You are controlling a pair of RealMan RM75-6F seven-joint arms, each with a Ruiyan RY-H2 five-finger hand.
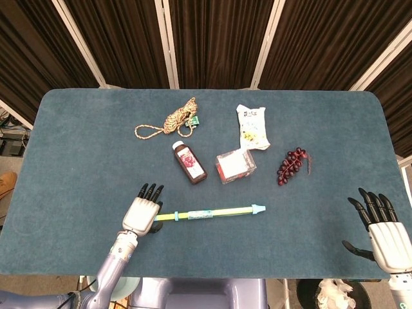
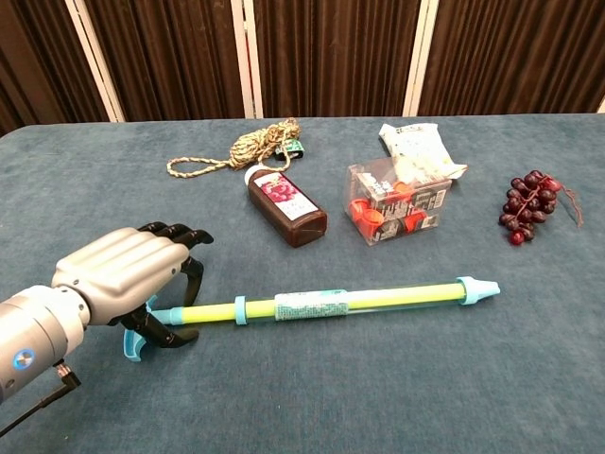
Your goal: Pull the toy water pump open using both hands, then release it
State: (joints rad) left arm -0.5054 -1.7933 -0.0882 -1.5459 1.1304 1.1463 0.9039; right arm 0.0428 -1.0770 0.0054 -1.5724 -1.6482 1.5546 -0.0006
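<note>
The toy water pump (image 1: 212,212) lies across the front of the blue table, a yellow-green tube with a cyan nozzle (image 2: 477,289) pointing right. Its cyan handle (image 2: 132,346) at the left end is mostly hidden under my left hand (image 2: 128,274). That hand (image 1: 141,212) arches over the handle end, fingers apart above the rod and thumb hooked low beside it, with no firm hold visible. My right hand (image 1: 386,232) hovers with fingers spread at the table's front right corner, far from the nozzle. Only the head view shows it.
Behind the pump stand a dark juice bottle (image 2: 286,205) and a clear box of red items (image 2: 397,200). Further back lie a coiled rope (image 2: 248,148) and a snack bag (image 2: 416,144). Toy grapes (image 2: 531,205) sit to the right.
</note>
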